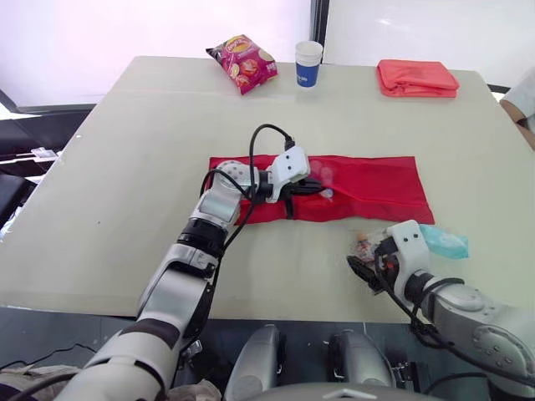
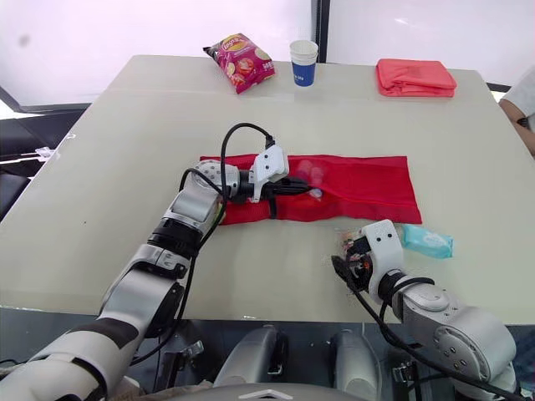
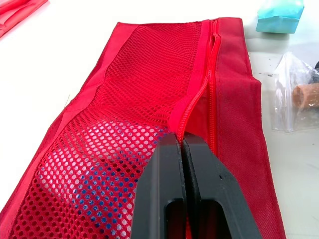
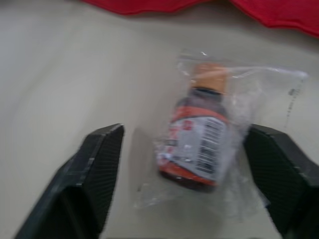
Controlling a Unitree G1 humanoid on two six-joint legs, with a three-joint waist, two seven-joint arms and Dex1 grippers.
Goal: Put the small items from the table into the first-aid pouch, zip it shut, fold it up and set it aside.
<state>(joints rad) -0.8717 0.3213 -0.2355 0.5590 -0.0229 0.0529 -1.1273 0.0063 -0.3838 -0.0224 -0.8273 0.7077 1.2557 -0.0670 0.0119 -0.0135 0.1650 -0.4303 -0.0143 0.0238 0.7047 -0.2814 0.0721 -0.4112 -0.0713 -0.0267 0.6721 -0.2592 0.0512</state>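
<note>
Table (image 1: pixel 125 167), pale top. Centre: red pouch (image 1: pixel 368 188), spread flat. 11 o'clock: snack bag (image 1: pixel 243 62). 12 o'clock: paper cup (image 1: pixel 308 64), upright. 1 o'clock: folded red cloth (image 1: pixel 416 78). 4 o'clock: teal packet (image 1: pixel 443 241). 5 o'clock: bagged bottle (image 4: pixel 199 144).

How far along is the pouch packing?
Done: at least one item shows through the mesh of the pouch. In hand: left gripper pinches the pouch's zipper edge; right gripper is open around the bagged bottle, not yet gripped. Left: bottle, teal packet, zipping, folding, setting aside.
</note>
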